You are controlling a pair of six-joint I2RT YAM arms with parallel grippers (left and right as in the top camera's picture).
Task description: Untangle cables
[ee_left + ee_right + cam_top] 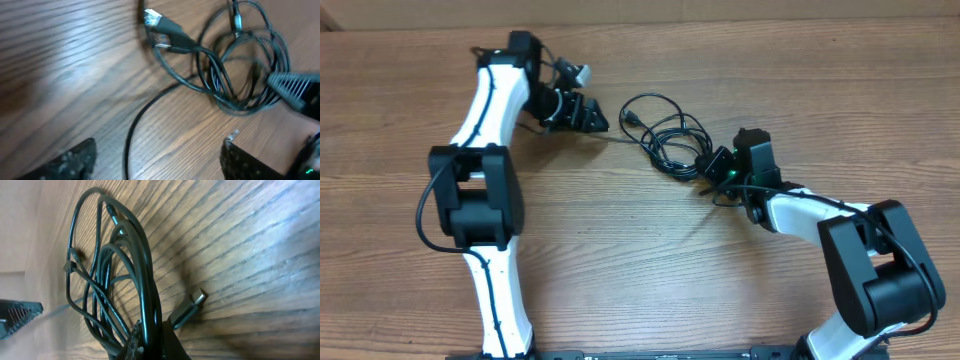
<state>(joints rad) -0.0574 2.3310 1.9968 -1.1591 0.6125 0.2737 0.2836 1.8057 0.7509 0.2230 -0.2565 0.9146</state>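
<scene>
The cables (665, 132) are thin black cords looped together in a tangle at the table's middle back. My right gripper (713, 166) is at the tangle's right edge and is shut on a few strands (150, 325). A plug end (192, 305) lies beside its fingers. My left gripper (594, 118) is just left of the tangle, open. One loose strand (129, 142) runs on the wood between its two fingers (160, 162) without being pinched. Another plug (161, 27) lies at the tangle's upper left side in the left wrist view.
The wooden table (650, 260) carries nothing else but the two arms. The right gripper's ridged finger (292, 89) shows at the right edge of the left wrist view, close to the loops.
</scene>
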